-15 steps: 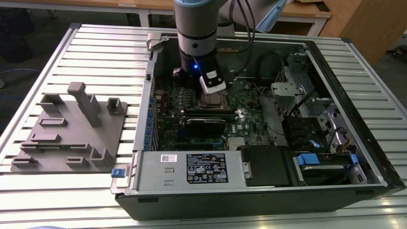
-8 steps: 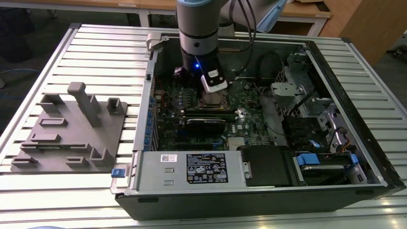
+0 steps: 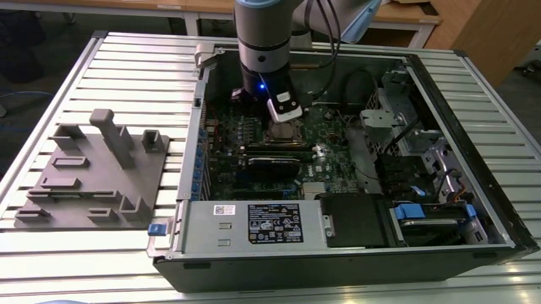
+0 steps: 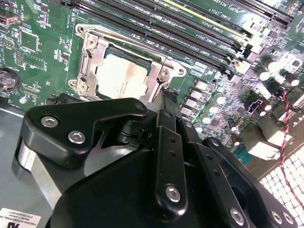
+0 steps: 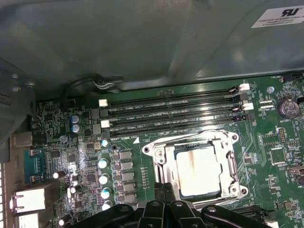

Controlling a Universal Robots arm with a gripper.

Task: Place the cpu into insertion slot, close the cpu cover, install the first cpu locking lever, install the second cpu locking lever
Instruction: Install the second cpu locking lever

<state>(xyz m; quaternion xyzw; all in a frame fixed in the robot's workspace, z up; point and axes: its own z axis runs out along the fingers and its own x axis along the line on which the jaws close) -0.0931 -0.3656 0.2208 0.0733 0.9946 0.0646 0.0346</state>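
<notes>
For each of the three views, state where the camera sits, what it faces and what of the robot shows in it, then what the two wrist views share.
Exterior view: off the arm, above the open computer case, looking down; the arm shows.
First wrist view: on the arm, facing the motherboard; gripper linkage shows.
Second wrist view: on the arm, facing the board; gripper body shows.
Both wrist views share the cpu under the cpu cover.

Silver-topped cpu [image 5: 198, 173] lies flat in the insertion slot [image 5: 157, 156], framed by the closed silver cpu cover [image 5: 233, 166], just beside the motherboard's long black memory slots [image 5: 171, 110].
</notes>
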